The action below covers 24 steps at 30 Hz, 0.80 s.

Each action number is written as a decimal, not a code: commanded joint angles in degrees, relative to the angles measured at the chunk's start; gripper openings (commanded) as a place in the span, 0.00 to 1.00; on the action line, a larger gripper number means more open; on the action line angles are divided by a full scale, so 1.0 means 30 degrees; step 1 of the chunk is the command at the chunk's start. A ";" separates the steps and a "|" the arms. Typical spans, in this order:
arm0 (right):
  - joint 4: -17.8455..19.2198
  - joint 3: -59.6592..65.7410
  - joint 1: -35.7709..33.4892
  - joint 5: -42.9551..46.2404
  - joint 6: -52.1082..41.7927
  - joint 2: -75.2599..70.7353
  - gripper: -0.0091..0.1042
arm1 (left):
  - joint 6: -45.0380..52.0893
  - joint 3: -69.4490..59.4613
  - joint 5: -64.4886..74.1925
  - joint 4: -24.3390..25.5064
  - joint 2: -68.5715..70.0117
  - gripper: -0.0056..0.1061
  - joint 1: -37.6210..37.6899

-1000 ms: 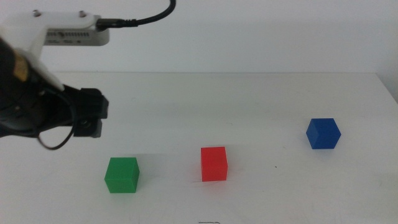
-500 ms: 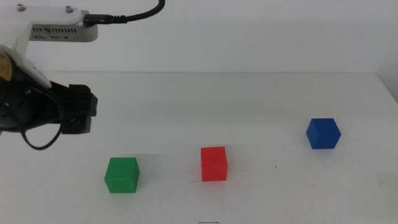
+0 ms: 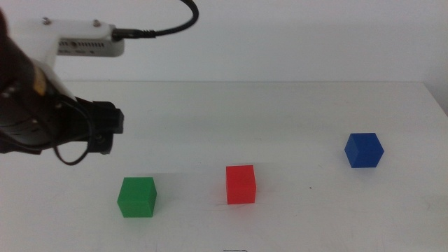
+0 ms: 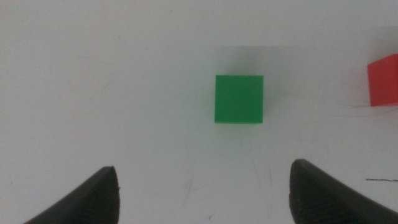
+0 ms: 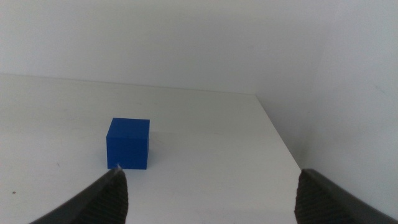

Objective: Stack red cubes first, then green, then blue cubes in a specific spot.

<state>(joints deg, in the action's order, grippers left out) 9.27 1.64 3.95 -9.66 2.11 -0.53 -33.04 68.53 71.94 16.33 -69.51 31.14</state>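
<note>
The red cube (image 3: pixel 241 184) rests on the white table near the front centre, and its edge (image 4: pixel 384 81) also shows in the left wrist view. The green cube (image 3: pixel 136 197) lies to its left, at the front left. My left gripper (image 3: pixel 106 131) hovers above and behind the green cube (image 4: pixel 239 98), not touching it. In the wrist view this gripper (image 4: pixel 203 171) is open and holds nothing. The blue cube (image 3: pixel 363 150) sits far right. My right gripper (image 5: pixel 212 177), outside the middle view, is open a short way from the blue cube (image 5: pixel 129 143). A dark drawn line in front of the red cube may mark the specific spot.
The white table (image 3: pixel 294 112) runs back to a pale wall, and its right edge lies just beyond the blue cube. A black cable (image 3: pixel 164 26) arcs over the left arm's white camera housing (image 3: pixel 77 38).
The left arm drew back to the left half a second ago and has swung right again, close to where it was a second ago. The cubes have not moved.
</note>
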 commanded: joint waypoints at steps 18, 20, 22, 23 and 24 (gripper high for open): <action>0.0174 -0.0342 0.0091 0.1478 -0.0119 -0.0435 0.91 | 0.4528 0.0431 -0.1848 -0.4847 -0.4035 0.89 -0.3564; 0.0174 -0.0342 0.0091 0.1478 -0.0119 -0.0435 0.91 | 0.4678 0.0431 -0.2128 -0.4912 -0.4635 0.89 -0.3564; 0.0174 -0.0342 0.0091 0.1478 -0.0119 -0.0435 0.91 | 0.4723 0.0431 -0.2443 -0.4912 -0.5276 0.89 -0.3564; 0.0174 -0.0342 0.0091 0.1478 -0.0119 -0.0435 0.91 | 0.4741 0.0431 -0.2586 -0.4930 -0.5582 0.89 -0.3564; 0.0174 -0.0342 0.0091 0.1478 -0.0119 -0.0435 0.91 | 0.4830 0.0431 -0.2789 -0.5000 -0.5874 0.89 -0.3564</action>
<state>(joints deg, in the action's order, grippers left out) 9.27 1.64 3.95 -9.66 2.11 -0.53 -18.80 68.53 65.37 1.97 -87.98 20.41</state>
